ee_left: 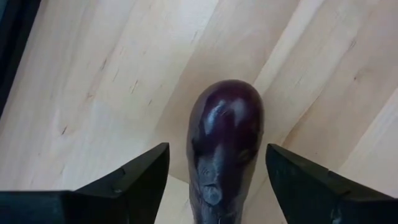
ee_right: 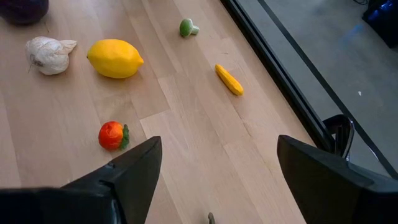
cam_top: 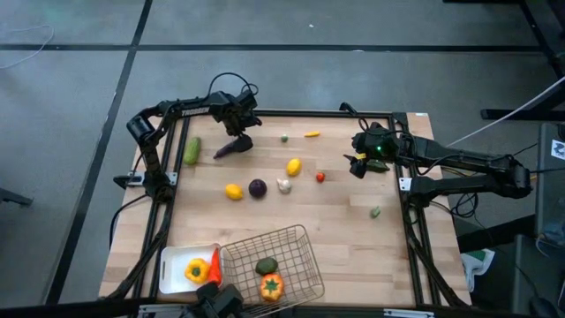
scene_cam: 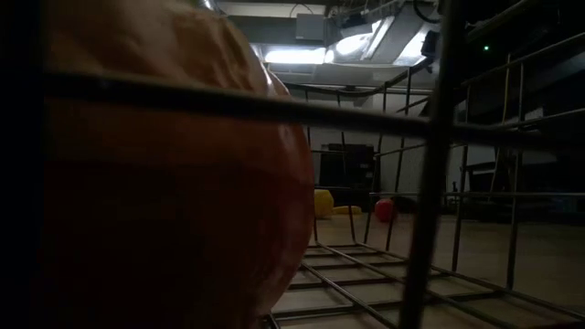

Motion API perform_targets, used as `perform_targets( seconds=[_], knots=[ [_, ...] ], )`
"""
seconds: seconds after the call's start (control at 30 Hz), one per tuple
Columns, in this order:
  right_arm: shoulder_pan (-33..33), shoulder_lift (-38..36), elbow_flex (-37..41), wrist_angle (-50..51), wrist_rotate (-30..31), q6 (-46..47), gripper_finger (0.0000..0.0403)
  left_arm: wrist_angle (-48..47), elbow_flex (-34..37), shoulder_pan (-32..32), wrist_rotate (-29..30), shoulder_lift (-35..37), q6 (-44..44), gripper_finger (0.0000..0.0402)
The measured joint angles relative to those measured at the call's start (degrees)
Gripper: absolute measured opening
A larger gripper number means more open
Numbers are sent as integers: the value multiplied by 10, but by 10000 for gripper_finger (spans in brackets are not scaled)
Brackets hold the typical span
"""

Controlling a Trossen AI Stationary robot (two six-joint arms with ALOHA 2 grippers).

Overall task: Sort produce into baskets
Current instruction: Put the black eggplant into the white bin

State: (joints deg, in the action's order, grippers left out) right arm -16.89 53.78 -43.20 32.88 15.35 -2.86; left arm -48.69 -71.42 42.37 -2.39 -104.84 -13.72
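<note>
My left gripper (cam_top: 237,124) is open at the table's far left. A dark purple eggplant (ee_left: 225,143) lies between its two fingers with a gap on each side; it also shows on the table in the high view (cam_top: 231,147). My right gripper (ee_right: 217,142) is open and empty above the table's far right (cam_top: 358,164). Loose on the table are a cucumber (cam_top: 192,149), two lemons (cam_top: 293,166) (cam_top: 234,191), an onion (cam_top: 257,187), garlic (cam_top: 283,185) and a small red piece (cam_top: 320,177). The wire basket (cam_top: 300,243) and white tray (cam_top: 172,265) stand at the near edge.
The basket holds an orange pepper (cam_top: 271,285) and a dark green piece (cam_top: 267,266). The tray holds a yellow pepper (cam_top: 198,270) and an orange piece (cam_top: 214,265). A yellow chili (cam_top: 312,134) and small green pieces (cam_top: 284,138) (cam_top: 375,212) lie loose.
</note>
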Motion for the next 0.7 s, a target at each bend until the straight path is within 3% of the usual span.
perform_targets(
  seconds=[0.7],
  knots=[
    [0, 0, 0, 0, 0, 0, 315, 4, 12, -28, 16, 0, -12, 257]
  ],
)
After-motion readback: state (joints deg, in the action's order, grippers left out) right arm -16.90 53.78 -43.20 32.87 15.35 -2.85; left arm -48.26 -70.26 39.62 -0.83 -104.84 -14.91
